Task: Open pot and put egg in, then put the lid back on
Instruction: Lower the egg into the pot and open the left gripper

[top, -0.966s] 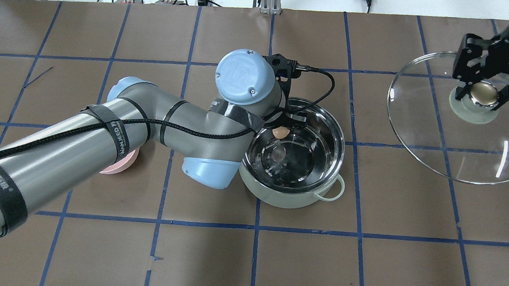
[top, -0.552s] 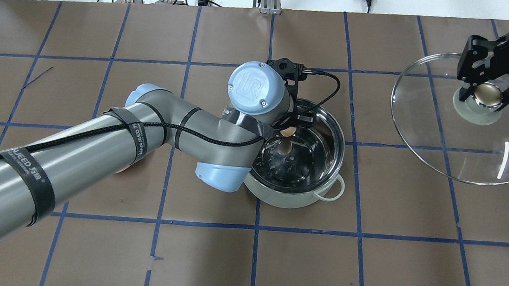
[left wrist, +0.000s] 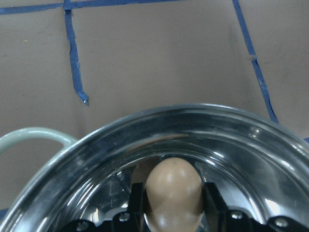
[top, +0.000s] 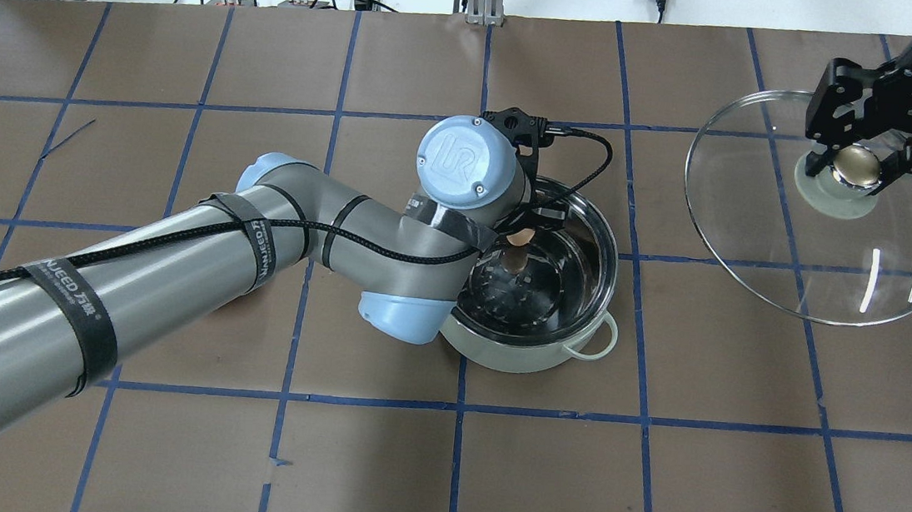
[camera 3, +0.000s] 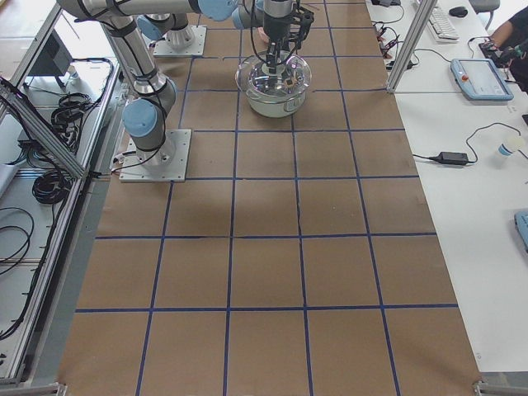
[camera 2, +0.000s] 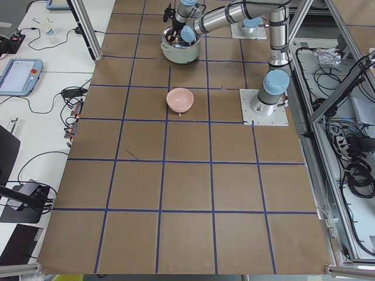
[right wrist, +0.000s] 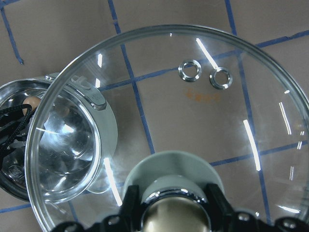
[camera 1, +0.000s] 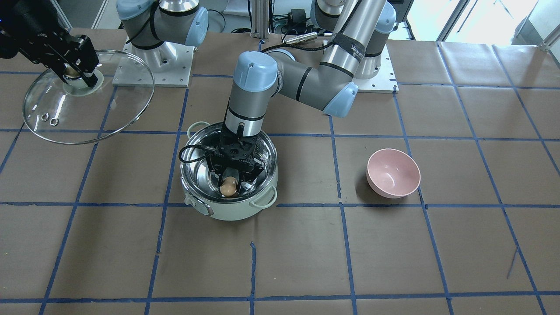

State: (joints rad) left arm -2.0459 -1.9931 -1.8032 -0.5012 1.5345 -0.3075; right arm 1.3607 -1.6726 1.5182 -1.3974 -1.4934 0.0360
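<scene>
Clamping egg (camera 1: pixel 228 188) between both fingers, low inside open pot (camera 1: pixel 236 213): left gripper (camera 1: pixel 229 183). Held above table (camera 1: pixel 437 245), well apart from pot, by knob (top: pixel 854 165): lid (camera 1: pixel 111 107), right gripper (camera 1: pixel 73 75) closed on knob. Overhanging pot's rim: left arm (top: pixel 300 224). Beside pot, apart: pink bowl (camera 1: pixel 393 173).

pot (camera 1: pixel 232 213): pale mint-green outside, shiny steel inside
egg (camera 1: pixel 228 188): light brown, plain
lid (top: pixel 881 272): clear glass, silver metal rim, pale green centre base
knob (top: pixel 856 164): shiny gold
bowl (camera 1: pixel 393 173): pink
table (camera 1: pixel 437 249): brown cover
tape lines (camera 1: pixel 341 205): blue, in a grid of squares
left arm (top: pixel 127 283): grey tubes, light-blue caps, black straps with white lettering
left gripper (camera 1: pixel 229 183): black
right gripper (top: pixel 853 160): black
</scene>
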